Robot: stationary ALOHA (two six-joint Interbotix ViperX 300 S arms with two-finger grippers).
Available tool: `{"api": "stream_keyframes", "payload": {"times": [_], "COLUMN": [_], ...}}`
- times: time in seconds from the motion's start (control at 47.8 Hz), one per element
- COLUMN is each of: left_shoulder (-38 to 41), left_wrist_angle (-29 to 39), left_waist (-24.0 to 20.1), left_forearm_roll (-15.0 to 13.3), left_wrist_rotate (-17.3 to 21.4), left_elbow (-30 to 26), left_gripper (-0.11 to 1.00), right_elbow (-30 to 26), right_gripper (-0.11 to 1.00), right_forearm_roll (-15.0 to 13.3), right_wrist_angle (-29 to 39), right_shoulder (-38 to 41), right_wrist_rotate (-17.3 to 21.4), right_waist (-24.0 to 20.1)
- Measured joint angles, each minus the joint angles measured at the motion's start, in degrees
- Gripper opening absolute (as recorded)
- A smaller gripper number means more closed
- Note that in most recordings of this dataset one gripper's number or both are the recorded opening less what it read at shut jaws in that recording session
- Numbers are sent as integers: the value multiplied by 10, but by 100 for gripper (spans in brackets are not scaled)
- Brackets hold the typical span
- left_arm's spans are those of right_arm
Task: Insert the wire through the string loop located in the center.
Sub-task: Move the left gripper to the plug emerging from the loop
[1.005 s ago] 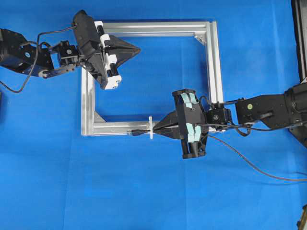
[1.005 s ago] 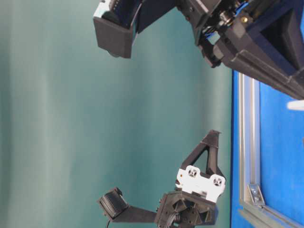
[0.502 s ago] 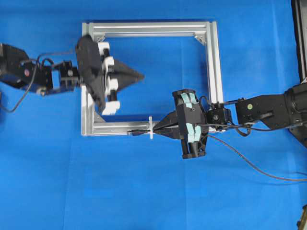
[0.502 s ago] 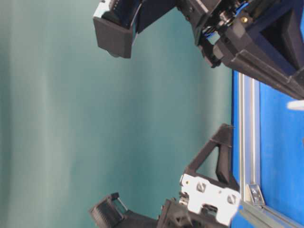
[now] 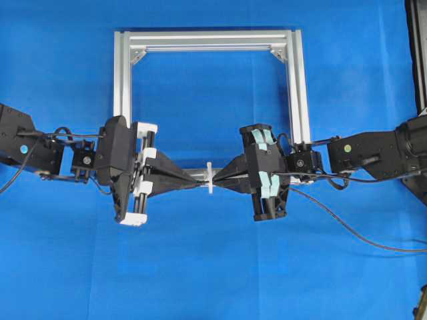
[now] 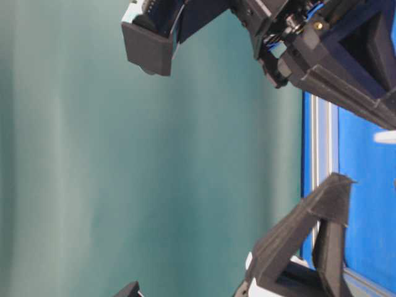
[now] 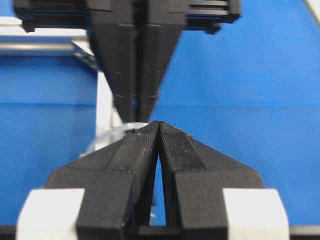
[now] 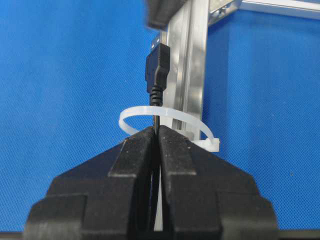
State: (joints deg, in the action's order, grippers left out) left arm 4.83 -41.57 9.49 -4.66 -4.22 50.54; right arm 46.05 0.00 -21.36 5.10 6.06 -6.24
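The string loop (image 5: 209, 178) is a white tie standing on the near bar of the silver frame (image 5: 207, 40). My right gripper (image 5: 219, 180) sits just right of it, shut on the wire (image 5: 347, 227), which trails off to the right. In the right wrist view the wire (image 8: 156, 107) runs through the string loop (image 8: 135, 112), and its plug tip (image 8: 156, 65) pokes out beyond. My left gripper (image 5: 199, 181) is shut with nothing seen between its fingers (image 7: 177, 145). It points at the loop from the left and covers the plug from above.
The frame lies flat on the blue cloth, with triangular brackets in its corners (image 5: 279, 52). Both arms reach in along the near bar from opposite sides. A dark edge (image 5: 417, 53) runs along the far right.
The left arm has swung from the frame's upper left corner down to the near bar, its shut tips now facing the right gripper at the loop. The right gripper and wire have not moved.
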Motion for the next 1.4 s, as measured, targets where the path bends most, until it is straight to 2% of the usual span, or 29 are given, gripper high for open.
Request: {"api": "stream_keyframes", "payload": {"times": [0.23,0.712,0.774,0.963,1.046,1.109,1.402], "left_shoulder": [0,-1,0,-1,0,0,0], "left_wrist_angle": [0,25,24,24,25,26,38], "left_waist": [14,14,14,14,14,14,14], "left_forearm_roll": [-1,0,-1,0,0,0,-1], "left_wrist_rotate": [-16,-6,-6,-7,-5,-4,-4], "left_elbow": [0,-6,-7,-10,-10,-10,-12], "left_gripper": [0,2,13,69,88,93,92], "right_elbow": [0,0,0,0,0,0,0], "right_gripper": [-3,-3,-3,-3,-3,-3,-3], "right_forearm_roll": [0,-1,0,0,-1,0,-1], "right_wrist_angle": [1,0,1,0,0,0,0], "right_shoulder": [0,1,1,0,0,0,0], "right_wrist_rotate": [1,0,1,0,1,0,1], "right_waist": [0,0,0,0,0,0,0]}}
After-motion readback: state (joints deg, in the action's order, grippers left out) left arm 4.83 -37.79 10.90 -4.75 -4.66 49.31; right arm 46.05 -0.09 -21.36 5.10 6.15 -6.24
